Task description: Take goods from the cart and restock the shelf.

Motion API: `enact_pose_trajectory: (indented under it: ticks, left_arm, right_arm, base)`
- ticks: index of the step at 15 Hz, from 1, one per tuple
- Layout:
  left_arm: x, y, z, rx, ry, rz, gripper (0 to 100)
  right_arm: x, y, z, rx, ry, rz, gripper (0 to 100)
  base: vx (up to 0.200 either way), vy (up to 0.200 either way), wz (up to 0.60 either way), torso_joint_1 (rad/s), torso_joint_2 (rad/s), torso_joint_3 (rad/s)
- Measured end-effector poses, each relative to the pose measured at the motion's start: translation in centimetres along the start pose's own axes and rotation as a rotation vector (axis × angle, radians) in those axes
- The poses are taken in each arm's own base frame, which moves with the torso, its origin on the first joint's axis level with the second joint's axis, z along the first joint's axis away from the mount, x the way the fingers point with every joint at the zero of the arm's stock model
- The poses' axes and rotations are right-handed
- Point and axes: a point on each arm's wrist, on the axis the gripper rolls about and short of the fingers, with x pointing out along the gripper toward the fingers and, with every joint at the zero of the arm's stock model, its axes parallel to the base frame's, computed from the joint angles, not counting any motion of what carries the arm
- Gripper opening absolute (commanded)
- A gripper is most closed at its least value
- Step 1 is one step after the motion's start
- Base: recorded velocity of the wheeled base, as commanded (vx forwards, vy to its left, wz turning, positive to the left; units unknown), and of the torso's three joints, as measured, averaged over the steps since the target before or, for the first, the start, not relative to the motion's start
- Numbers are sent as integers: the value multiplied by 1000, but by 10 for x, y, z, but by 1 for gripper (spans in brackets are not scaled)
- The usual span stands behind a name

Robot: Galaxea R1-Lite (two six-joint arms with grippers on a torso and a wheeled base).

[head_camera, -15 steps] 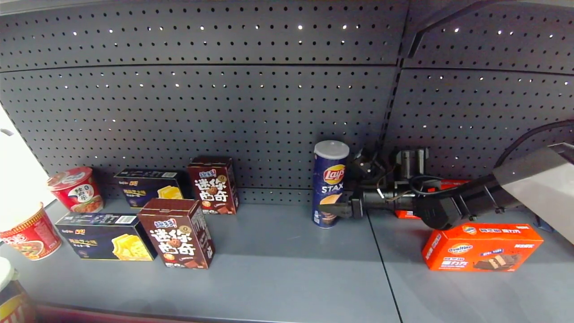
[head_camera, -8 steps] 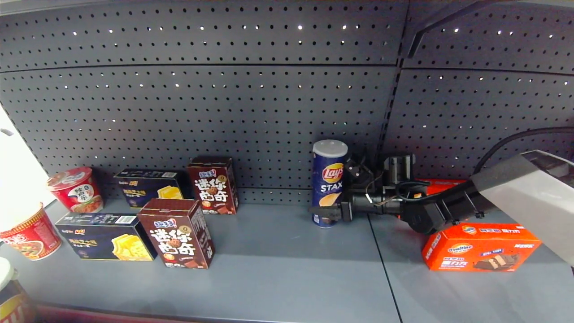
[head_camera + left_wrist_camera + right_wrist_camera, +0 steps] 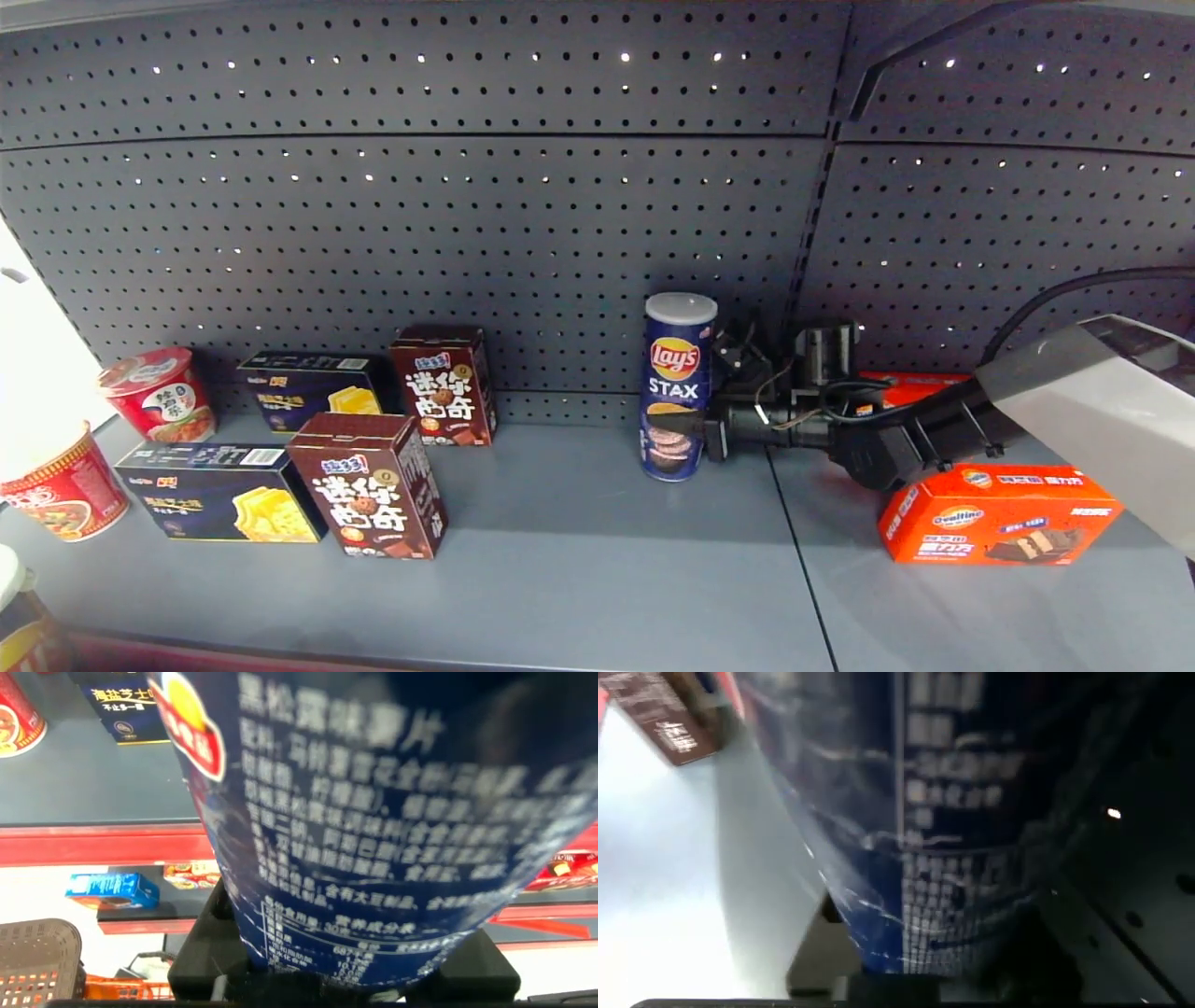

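Chip can: seen upright against the grey shelf, far side, close to the pegboard back wall, just left of the seam between two shelf panels. Whether its base rests on the shelf cannot be told.
Right claw: closed on the lower half of the chip can, reached in from the right, with the can's print seen close up.
Second chip can: held by the left claw, with a lower shelf and a dark basket seen beyond it.
Orange box: laid flat at the right, near side, under the right arm.
Second orange box: partly hidden behind the arm, by the back wall.
Brown boxes: two are stood left of the can, well apart from it, one near and one far.
Dark boxes: two are set further left, again one near and one far.
Red cups: placed at the far left end.
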Motion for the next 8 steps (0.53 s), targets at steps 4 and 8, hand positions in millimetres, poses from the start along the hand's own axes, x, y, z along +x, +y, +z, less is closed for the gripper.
enact_pose_trajectory:
  ticks: [4, 8]
  left_arm:
    - [-1, 0, -2, 1, -6, -1, 0]
    - [-3, 0, -6, 2, -16, -1, 0]
  right_arm:
    - [-2, 18, 4, 10, 18, -4, 0]
    - [-20, 51, 17, 7, 17, 4, 0]
  base:
    - [0, 0, 0, 0, 0, 0]
    - [0, 0, 0, 0, 0, 0]
